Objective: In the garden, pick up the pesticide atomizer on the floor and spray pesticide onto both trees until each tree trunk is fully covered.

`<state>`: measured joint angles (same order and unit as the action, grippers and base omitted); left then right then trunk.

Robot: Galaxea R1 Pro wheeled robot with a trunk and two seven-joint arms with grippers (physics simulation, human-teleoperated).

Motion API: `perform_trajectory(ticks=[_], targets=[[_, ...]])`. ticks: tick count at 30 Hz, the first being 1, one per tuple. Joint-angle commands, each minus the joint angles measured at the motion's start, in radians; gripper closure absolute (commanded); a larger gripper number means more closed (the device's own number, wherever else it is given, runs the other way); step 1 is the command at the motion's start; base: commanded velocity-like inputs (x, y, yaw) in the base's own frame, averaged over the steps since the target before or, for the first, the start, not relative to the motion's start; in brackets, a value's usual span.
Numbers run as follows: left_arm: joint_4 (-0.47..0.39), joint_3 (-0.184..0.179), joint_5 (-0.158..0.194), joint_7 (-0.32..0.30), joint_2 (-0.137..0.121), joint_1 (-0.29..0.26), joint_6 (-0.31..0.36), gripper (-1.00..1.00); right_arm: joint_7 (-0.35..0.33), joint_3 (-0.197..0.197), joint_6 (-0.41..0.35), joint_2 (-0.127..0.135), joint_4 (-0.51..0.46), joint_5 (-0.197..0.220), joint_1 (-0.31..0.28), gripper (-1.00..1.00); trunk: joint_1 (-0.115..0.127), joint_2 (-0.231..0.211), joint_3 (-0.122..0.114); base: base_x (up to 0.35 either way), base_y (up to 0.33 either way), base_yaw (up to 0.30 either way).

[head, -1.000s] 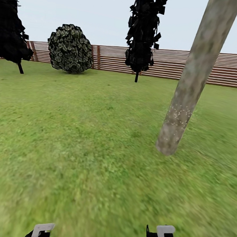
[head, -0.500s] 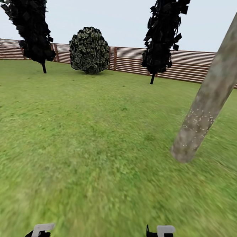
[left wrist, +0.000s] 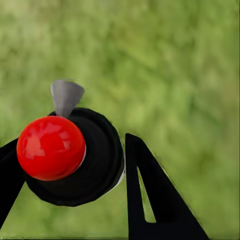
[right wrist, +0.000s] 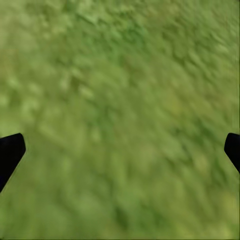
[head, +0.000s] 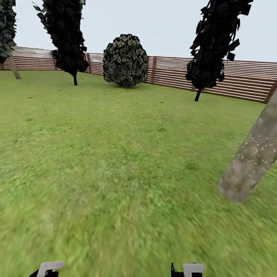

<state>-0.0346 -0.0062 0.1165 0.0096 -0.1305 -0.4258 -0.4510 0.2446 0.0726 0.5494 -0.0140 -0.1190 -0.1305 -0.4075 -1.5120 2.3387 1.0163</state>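
The left gripper (left wrist: 75, 175) pinched a black round-bodied pesticide atomizer (left wrist: 82, 160) with a glossy red ball top and grey nozzle between its black fingers (left wrist: 150, 195), above green lawn (head: 112, 153). It looked light, rigid and likely slippery, best held round the body. The right gripper (right wrist: 120, 150) hung spread wide, empty. A pale grey-brown trunk (head: 258, 152), flecked with whitish specks (head: 256, 150), stood cut off at the head view's right edge, its crown unseen.

The trunk (head: 258, 152) runs off the right edge; the far-left tree (head: 5, 24) is cut; near grass (head: 107, 219) blurs.
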Motion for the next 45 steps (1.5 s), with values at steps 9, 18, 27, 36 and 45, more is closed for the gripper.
perform_trajectory(ticks=[9, 18, 27, 36, 45], targets=[[0.001, -0.001, 0.006, -0.001, 0.0, -0.001, -0.003, 1.0, 0.01, 0.007, 0.0, 0.0, 0.001, -0.006, -0.001, -1.0, 0.0, 0.0, 0.001, 0.0, 0.0, 0.282], [0.001, -0.001, 0.006, 0.0, 0.0, -0.001, -0.003, 1.0, 0.011, 0.007, 0.0, 0.0, 0.001, -0.006, -0.001, -1.0, 0.0, 0.0, 0.001, 0.0, 0.0, 0.282], [0.001, -0.001, 0.006, 0.0, 0.0, -0.001, -0.003, 1.0, 0.011, 0.007, 0.0, 0.0, 0.001, -0.006, -0.001, -1.0, 0.0, 0.0, 0.001, 0.0, 0.0, 0.281], [0.001, -0.001, 0.006, 0.0, 0.001, -0.001, -0.003, 1.0, 0.01, 0.007, 0.0, 0.0, 0.001, -0.006, -0.001, -1.0, 0.0, 0.0, 0.001, 0.0, 0.0, 0.282], [0.001, -0.001, 0.006, -0.001, 0.0, -0.001, -0.003, 1.0, 0.01, 0.007, 0.0, 0.0, 0.001, -0.006, -0.001, -1.0, 0.0, 0.0, 0.001, 0.0, 0.0, 0.282]])
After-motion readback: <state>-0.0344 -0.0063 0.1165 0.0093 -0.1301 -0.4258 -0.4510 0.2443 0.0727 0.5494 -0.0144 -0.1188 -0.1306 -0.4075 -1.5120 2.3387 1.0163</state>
